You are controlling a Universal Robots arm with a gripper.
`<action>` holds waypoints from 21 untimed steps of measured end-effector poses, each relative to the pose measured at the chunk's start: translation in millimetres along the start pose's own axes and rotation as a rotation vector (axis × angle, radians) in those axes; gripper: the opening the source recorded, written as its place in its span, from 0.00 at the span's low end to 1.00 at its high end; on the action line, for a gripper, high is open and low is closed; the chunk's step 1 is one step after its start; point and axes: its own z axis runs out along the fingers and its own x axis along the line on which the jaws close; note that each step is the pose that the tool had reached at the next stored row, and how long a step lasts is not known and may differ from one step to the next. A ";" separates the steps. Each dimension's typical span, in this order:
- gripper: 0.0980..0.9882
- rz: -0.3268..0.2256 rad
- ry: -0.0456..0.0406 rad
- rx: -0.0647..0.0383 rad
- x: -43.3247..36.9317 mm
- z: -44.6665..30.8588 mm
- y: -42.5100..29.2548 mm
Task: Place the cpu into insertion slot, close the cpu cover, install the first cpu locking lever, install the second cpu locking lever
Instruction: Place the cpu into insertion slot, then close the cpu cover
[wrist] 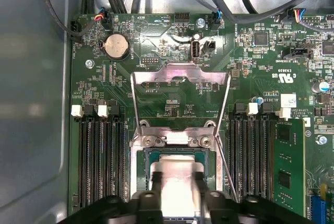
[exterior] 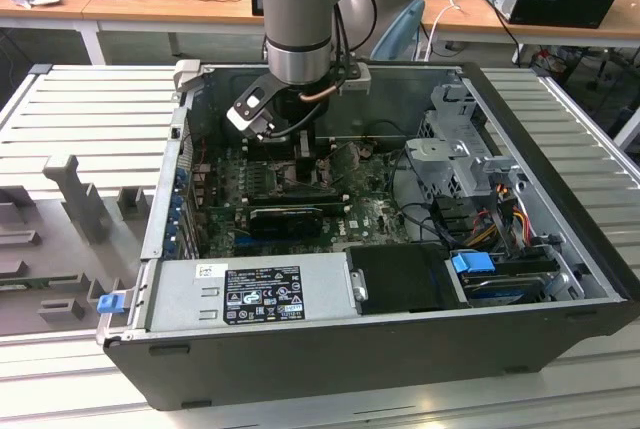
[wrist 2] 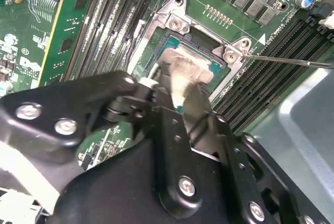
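The cpu lies within the rim of the insertion slot, released, with the fingers of the gripper above it. The cpu cover is swung open beyond the slot. The slot is flanked by memory slots on the motherboard, inside the computer case.

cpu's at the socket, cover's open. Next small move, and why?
Probably a short straight rise, as the cpu is already released. The cpu lies squarely in the insertion slot, edges parallel to its rim, and the cpu cover is flipped open, out of the way. Whether the chip is seated, I cannot tell.
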 end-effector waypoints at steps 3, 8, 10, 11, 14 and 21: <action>0.13 0.000 -0.0001 0.000 -0.1 -0.4 0.0; 0.01 0.000 -0.0001 0.000 -0.1 -3.2 0.2; 0.01 0.000 0.0000 0.000 -0.1 -5.3 0.3; 0.01 0.000 0.0000 0.000 -0.1 -7.2 0.5; 0.01 0.000 0.0000 0.000 0.0 -9.9 0.7; 0.01 0.000 0.0000 0.000 0.0 -15.9 1.1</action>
